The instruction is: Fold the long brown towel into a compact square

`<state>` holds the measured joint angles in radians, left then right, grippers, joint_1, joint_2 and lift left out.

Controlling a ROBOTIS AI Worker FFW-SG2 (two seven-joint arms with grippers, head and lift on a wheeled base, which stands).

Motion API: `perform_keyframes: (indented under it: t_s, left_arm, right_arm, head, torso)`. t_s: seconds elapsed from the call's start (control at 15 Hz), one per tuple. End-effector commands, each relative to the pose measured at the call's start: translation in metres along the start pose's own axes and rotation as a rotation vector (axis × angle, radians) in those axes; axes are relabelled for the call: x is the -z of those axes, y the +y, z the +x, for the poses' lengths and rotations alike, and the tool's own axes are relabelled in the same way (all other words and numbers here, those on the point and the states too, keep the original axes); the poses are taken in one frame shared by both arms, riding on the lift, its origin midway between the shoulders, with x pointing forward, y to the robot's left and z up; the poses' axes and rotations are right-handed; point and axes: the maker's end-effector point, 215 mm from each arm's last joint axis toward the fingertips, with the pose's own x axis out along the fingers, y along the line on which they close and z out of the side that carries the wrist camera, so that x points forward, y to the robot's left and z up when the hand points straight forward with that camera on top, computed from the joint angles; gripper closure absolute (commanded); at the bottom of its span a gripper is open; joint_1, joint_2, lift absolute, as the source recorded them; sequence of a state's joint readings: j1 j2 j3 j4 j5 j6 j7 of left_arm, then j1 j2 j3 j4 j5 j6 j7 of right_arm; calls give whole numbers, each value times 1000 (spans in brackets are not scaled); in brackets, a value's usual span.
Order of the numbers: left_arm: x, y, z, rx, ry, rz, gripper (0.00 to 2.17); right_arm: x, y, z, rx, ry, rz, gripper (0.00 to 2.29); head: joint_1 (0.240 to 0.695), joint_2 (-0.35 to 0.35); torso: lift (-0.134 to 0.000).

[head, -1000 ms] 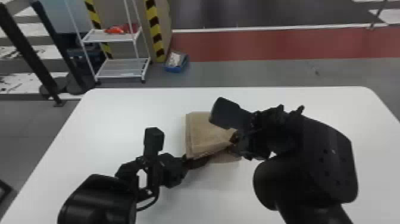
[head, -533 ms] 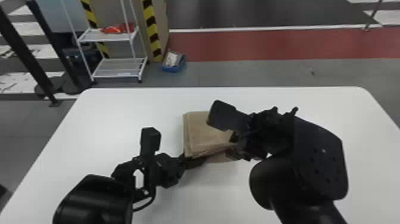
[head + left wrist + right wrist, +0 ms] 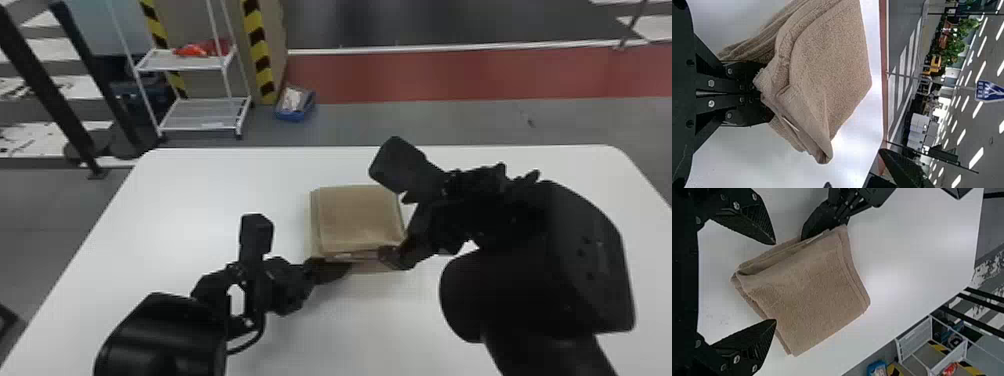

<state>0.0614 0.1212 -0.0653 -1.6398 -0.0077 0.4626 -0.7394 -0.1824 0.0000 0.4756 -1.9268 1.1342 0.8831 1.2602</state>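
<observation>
The brown towel (image 3: 357,217) lies on the white surface (image 3: 190,210), folded into a thick, nearly square stack. It sits about midway between the left and right sides, set in from the far edge. Several layers show along its left and near sides, with a lower layer sticking out beyond the top one at the near side. A small pale strip (image 3: 790,123) shows near the towel's edge in the left wrist view.

The left gripper (image 3: 345,267) is at the towel's near side, toward its near left corner. Its jaws are narrow, drawn together on the towel's edge, their tips hidden by the cloth. The right gripper (image 3: 398,226) is at the towel's right side, its jaws wide apart, one tip by the near right corner and the other farther back along that side.

Beyond the surface's far left corner stands a white rack (image 3: 182,60) with a red-orange item (image 3: 195,50) on its upper shelf. To the right of the rack, a blue bin (image 3: 296,114) rests on the floor (image 3: 425,122), beyond the far edge.
</observation>
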Motion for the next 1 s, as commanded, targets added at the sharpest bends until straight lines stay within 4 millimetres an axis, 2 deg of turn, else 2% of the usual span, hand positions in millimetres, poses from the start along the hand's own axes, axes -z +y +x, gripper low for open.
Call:
perform_keyframes:
  t_s: [0.0, 0.13, 0.27, 0.33, 0.47, 0.6, 0.67, 0.8, 0.93]
  left_arm:
    - [0, 0, 0, 1, 0, 0, 2145]
    - [1, 1, -1, -1, 1, -1, 2145]
    - [2, 1, -2, -1, 3, -1, 2145]
    - [1, 0, -1, -1, 1, -1, 2145]
    - [2, -1, -4, -2, -1, -1, 2145]
    - [1, -2, -5, 1, -3, 2, 2145]
    - [1, -2, -6, 0, -3, 1, 2145]
    - [-1, -4, -6, 3, -6, 5, 2145]
    - [0, -5, -6, 9, -4, 5, 2145]
  right_arm:
    - [16, -23, 6, 66, 32, 22, 174]
    - [40, -32, 26, 88, 98, -12, 748]
    - [61, -34, 51, 127, 146, -47, 1598]
    - [68, -38, 57, 157, 159, -48, 1710]
    - [67, -37, 63, 152, 155, -64, 1713]
    - [62, -24, 65, 113, 143, -61, 1710]
    - [54, -22, 58, 104, 121, -50, 1713]
    - [35, -33, 37, 126, 75, -26, 1713]
    - [26, -41, 28, 144, 37, 0, 1713]
  head:
    - [695, 79]
    - [695, 60]
    - [695, 44]
    - [695, 33]
    - [695, 24]
    - [695, 25]
    - [695, 29]
    - [695, 40]
    - [695, 46]
  torso:
    - [-125]
    - [-125]
    - [-125]
    - [-125]
    - [-125]
    - [-125]
    - [-125]
    - [-125]
    - [-125]
